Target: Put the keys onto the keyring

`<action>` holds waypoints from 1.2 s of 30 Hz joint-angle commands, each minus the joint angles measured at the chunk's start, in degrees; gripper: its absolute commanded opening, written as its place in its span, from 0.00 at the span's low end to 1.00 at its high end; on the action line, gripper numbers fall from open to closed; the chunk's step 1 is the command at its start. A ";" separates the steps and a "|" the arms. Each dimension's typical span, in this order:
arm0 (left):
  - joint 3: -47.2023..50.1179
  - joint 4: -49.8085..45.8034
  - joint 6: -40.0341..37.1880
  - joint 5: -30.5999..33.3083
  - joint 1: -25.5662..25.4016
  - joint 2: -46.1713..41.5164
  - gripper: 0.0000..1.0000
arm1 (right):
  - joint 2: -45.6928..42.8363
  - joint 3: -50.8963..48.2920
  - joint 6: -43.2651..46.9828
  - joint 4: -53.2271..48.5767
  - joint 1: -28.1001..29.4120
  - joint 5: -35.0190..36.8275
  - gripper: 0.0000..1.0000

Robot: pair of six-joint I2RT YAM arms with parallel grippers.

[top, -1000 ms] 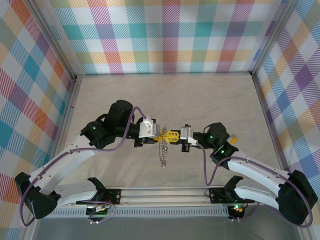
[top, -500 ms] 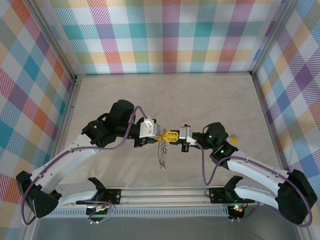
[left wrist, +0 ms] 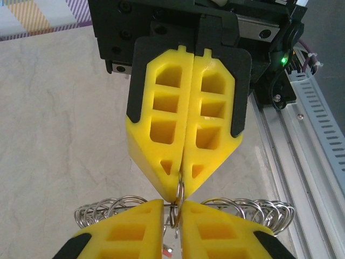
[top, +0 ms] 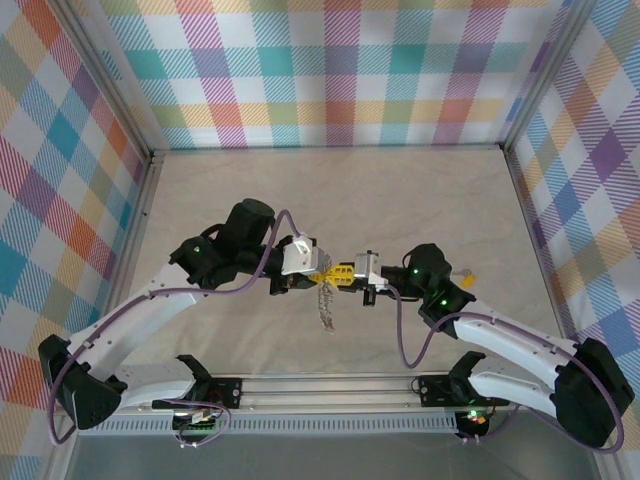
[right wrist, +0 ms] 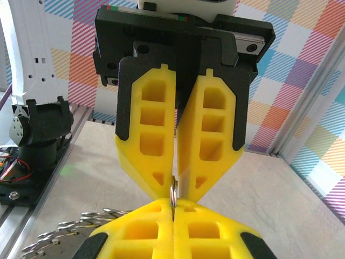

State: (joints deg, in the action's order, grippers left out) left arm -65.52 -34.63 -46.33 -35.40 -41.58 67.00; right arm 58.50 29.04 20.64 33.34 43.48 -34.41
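Left gripper (top: 322, 272): nearly closed, closing around the thin ring of the keyring (top: 325, 305).
Right gripper (top: 343, 272): clamped on the same ring, tip to tip with the left.
Keyring coil: dangles beneath both, over mid-table.
Change: left arm (top: 150, 300) has swung slightly and the coil hangs shorter, so threading is likely still under way.
Keys: too small to tell.
Surface: pale marbled table (top: 400, 200).
Room: plaid walls (top: 340, 70).

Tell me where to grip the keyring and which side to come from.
Take the keyring by the small ring at its top, coming in level from the left or right and pinching across its flat faces. That ring stands upright and edge-on, while the coiled part below sags slack and would probably slip. The right gripper pinches it there.
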 commanded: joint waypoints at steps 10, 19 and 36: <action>-1.87 1.51 -1.40 -2.66 -0.39 -0.33 0.00 | 0.80 2.14 0.09 2.30 0.38 -0.74 0.00; -0.84 2.90 -2.90 -1.01 -0.36 -3.84 0.00 | -1.14 0.73 2.27 1.28 0.38 0.22 0.19; -1.95 2.53 -3.15 9.78 -0.18 -0.09 0.00 | -8.04 7.88 -19.85 -30.19 -4.16 47.32 0.76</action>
State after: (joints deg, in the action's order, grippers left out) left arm -65.54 -34.30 -49.76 -28.21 -41.58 65.93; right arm 50.22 32.40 14.46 16.01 41.23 -8.84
